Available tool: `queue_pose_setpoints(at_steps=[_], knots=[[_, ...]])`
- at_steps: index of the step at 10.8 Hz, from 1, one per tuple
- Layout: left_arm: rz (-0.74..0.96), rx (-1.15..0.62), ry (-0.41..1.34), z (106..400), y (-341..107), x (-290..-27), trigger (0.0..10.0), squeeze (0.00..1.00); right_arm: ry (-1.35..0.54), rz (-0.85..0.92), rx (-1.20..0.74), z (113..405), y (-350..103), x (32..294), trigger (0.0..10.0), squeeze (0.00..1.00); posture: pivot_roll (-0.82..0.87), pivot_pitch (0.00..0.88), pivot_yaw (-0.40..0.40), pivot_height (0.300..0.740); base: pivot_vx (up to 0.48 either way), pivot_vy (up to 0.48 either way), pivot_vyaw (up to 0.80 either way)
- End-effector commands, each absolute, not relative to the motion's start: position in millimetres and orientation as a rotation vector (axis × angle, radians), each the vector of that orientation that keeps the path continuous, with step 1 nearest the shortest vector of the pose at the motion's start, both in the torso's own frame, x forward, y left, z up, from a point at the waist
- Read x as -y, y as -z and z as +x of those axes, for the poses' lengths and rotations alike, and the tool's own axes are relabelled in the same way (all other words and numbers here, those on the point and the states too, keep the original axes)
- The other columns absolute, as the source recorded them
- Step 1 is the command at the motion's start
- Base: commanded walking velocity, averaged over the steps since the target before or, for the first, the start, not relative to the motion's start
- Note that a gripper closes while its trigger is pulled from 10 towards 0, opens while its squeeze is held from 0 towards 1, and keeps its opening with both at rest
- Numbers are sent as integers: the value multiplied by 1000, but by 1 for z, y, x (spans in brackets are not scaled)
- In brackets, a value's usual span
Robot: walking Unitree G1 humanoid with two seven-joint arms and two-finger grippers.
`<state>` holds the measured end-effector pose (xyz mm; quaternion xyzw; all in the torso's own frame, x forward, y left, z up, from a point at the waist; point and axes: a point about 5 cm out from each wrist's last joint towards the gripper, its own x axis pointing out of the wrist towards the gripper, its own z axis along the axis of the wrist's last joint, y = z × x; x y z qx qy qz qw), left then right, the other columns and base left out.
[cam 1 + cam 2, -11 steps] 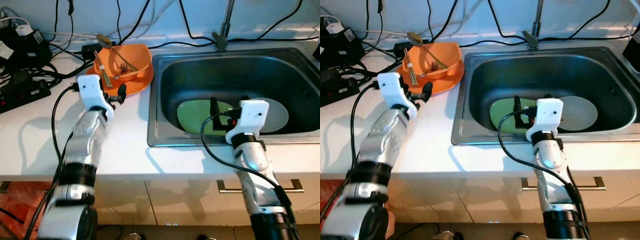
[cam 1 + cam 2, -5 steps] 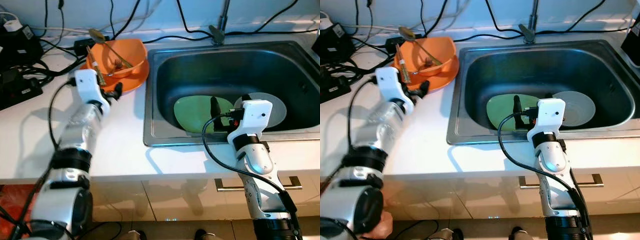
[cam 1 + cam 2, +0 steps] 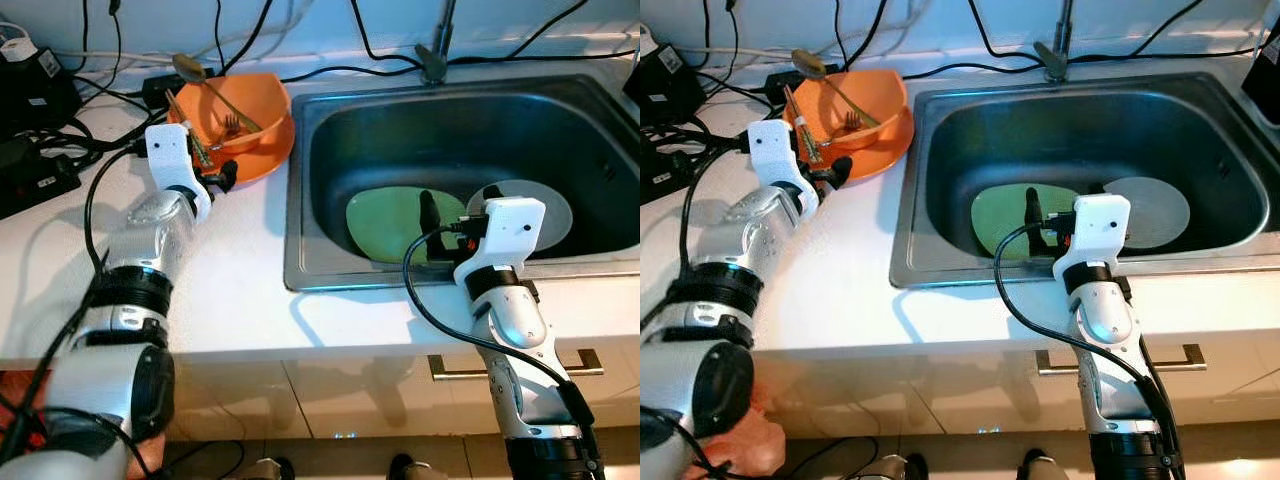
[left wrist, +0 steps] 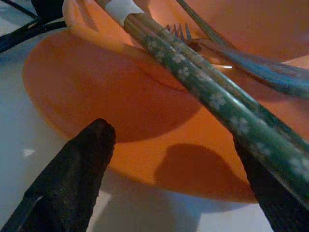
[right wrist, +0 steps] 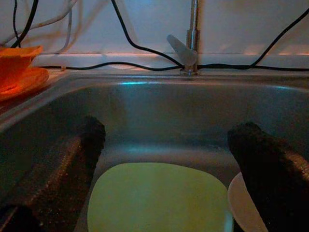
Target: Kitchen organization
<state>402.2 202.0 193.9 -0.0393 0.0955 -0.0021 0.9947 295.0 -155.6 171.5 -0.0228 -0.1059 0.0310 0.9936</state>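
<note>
The left hand [image 4: 174, 159] is spread wide, right at the edge of the orange plate [image 3: 262, 158] on the worktop [image 3: 230, 290]. An orange bowl [image 3: 255, 105] with chopsticks [image 4: 203, 92] and a fork [image 3: 232, 122] sits on it. The right hand [image 5: 169, 159] is spread too, over the green plate [image 3: 390, 222] in the sink [image 3: 300, 200].

Sink [image 3: 330, 150]: brushed stainless metal, dull sheen, smooth walls. Surface [image 3: 230, 290]: white, smooth, glossy enough to mirror the arms' shadows. Orange bowl [image 3: 262, 100] and orange plate [image 4: 96, 96] under it: smooth plastic look, semi-gloss. Chopsticks [image 4: 212, 96]: green with a pale flower pattern, satin finish; a white paper-like band near one end. Fork [image 3: 232, 122]: shiny metal. Green plate [image 3: 390, 222]: matt, smooth. Grey plate [image 3: 1155, 205]: pale, matt. Left tool [image 4: 178, 179] fingers [image 4: 72, 179]: black, rough, grainy pads. Arm shells: silver metal, white plastic wrists.
</note>
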Motion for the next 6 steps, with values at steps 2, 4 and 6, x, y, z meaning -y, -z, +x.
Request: queue_pose_setpoints(at_steps=[2,4,6], knots=[[34,-288,-4,401,-184,-209,10000,0,-50,-41,159,295,-161,157,10000,0,36,148,118,740,0,0,0],[187,-319,37,402,-184,-212,10000,0,-48,-39,159,296,-161,157,10000,0,37,145,117,740,0,0,0],[165,-378,158,398,-178,-210,10000,0,-47,-40,161,297,-161,157,10000,0,38,144,116,740,0,0,0]])
